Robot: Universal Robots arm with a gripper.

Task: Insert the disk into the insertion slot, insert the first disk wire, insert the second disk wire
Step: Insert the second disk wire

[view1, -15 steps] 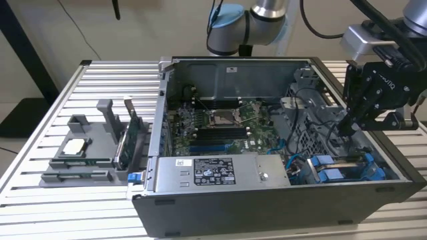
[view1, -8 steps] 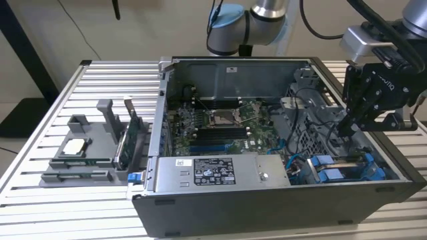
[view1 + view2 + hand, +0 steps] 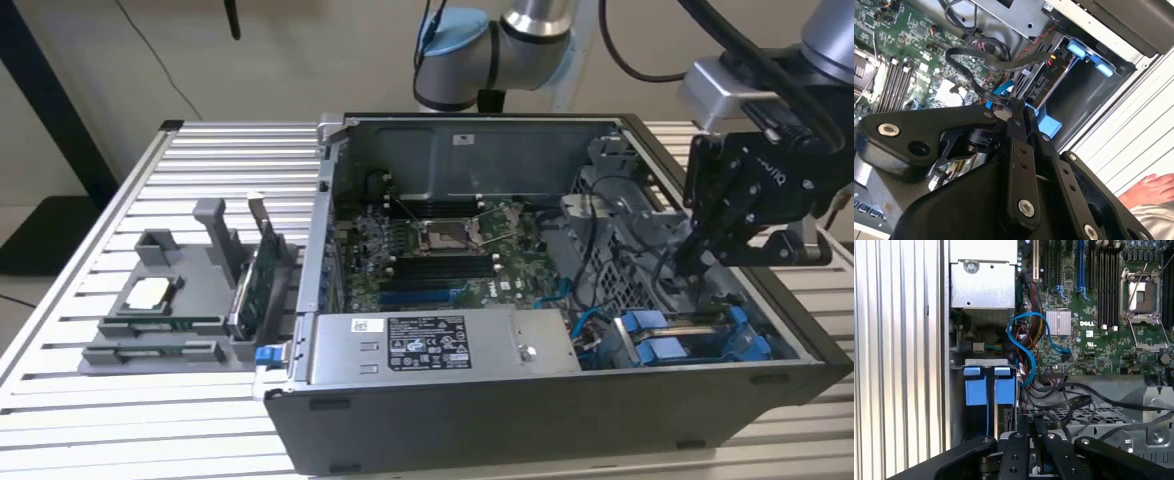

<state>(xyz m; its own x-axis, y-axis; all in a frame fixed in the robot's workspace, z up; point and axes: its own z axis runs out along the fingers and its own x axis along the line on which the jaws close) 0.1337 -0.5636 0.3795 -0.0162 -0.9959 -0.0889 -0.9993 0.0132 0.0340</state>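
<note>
Biggest thing first: the open computer case [image 3: 534, 430] lies on its side on the slatted metal table [image 3: 80, 420], motherboard [image 3: 441, 250] facing up. The power supply [image 3: 441, 345] sits along the near wall. It has a white printed label on top, and there's also white lettering on the board in the first wrist view, but I'm not quoting any of it.

The grey plastic holder [image 3: 174, 320] sits on the table, on the exterior view's left of the case. A person's hand [image 3: 1149, 192] rests on the table outside the case.

The insertion slot [image 3: 694, 340] is in the case corner on the exterior view's right. As far as I can tell the disk [image 3: 1004, 390] is already seated in it, with 2 blue carrier fronts side by side.

The gripper [image 3: 1015, 107] hangs right over that bay. Its fingers look pinched together on the end of a flat black disk wire [image 3: 961, 55], which loops back toward the board.

The key relation: the disk's connector end is just past the fingertips, near but apart. I'd say the plug has to travel straight along the finger line into it.
</note>
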